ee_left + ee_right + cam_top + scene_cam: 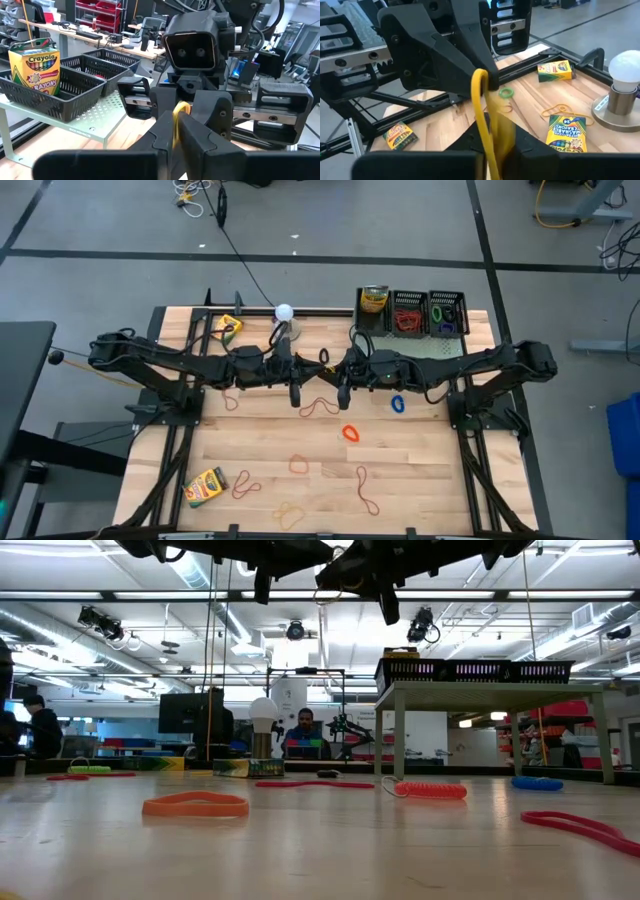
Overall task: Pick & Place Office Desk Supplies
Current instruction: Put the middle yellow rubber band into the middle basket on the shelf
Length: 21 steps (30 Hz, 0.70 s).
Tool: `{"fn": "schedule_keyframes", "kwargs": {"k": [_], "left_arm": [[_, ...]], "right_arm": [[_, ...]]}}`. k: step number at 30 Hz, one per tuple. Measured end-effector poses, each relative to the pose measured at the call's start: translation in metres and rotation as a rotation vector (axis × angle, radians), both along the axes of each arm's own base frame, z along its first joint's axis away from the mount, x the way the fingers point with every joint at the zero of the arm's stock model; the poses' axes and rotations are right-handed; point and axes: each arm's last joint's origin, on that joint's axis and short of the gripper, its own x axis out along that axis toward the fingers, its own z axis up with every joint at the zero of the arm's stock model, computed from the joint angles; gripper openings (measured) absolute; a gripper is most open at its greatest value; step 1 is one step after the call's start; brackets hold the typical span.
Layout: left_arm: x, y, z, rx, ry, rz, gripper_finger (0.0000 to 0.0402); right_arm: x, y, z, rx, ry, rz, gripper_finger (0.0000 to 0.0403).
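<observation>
Handover is my reading of this moment: the left gripper (297,397) and the right gripper (343,395) hang close together above the middle of the table (420,480), facing each other, and both wrist views show a yellow rubber band (481,107) caught between them. The right fingers are pressed together on one end of it, and the left fingers (192,137) pinch the other, with the band's yellow edge showing in their narrow gap. Three black baskets (408,312) sit on the green riser (440,348) at the far right; one holds a crayon box (374,300), the others hold bands. More bands, such as an orange one (350,433), lie scattered on the wood, with another crayon box (205,487) near the front left. With both grippers clamped on one thin loop, pulling apart could stretch it until it snaps loose and flies off. If either lets go early, it may drop.
</observation>
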Motion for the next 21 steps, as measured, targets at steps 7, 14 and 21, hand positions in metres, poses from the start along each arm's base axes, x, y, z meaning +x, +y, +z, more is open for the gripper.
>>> {"fn": "schedule_keyframes", "kwargs": {"k": [7,14,21], "left_arm": [[0.0000,0.0005,0.0000,-0.031,-0.006,0.010,0.0052],[0.0000,0.0002,0.0000,-0.031,-0.006,0.001,0.0018],[0.0000,0.0000,-0.0002,-0.017,-0.002,-0.006,0.0006]], "right_arm": [[0.0000,-0.0001,0.0000,-0.014,0.002,0.000,0.0017],[0.0000,-0.0001,0.0000,-0.021,0.003,0.002,0.0063],[-0.0003,0.0000,-0.0010,-0.045,0.018,0.011,0.0076]]}}
